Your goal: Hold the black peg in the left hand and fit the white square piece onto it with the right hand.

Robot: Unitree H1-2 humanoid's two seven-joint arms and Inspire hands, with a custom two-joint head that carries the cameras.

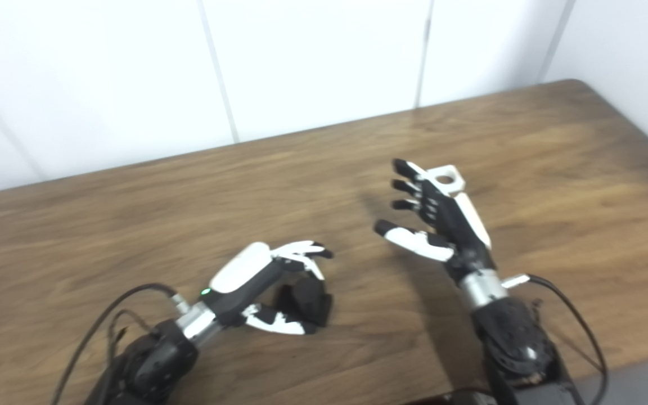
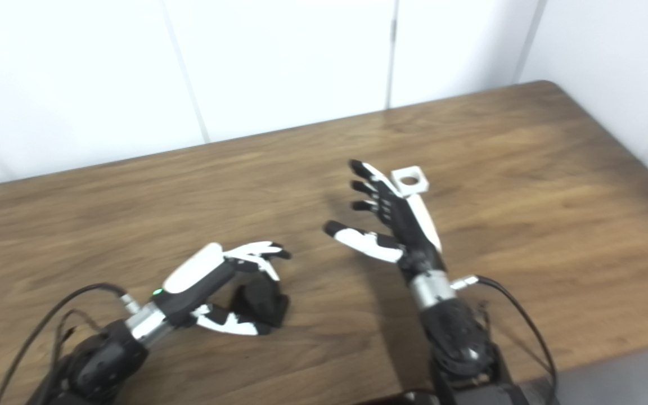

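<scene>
The black peg is low at the table surface, inside my left hand. The fingers curl over its top and the thumb presses in from below, so the hand is shut on it. The white square piece with a round hole lies flat on the table farther right. My right hand stands open with fingers spread, its back beside the piece. Its fingertips point left and away from the piece without touching it. Part of the piece is hidden behind the hand.
The wooden table runs to a white wall at the back, and its rounded right corner is far off. Black cables trail from both wrists back along the forearms.
</scene>
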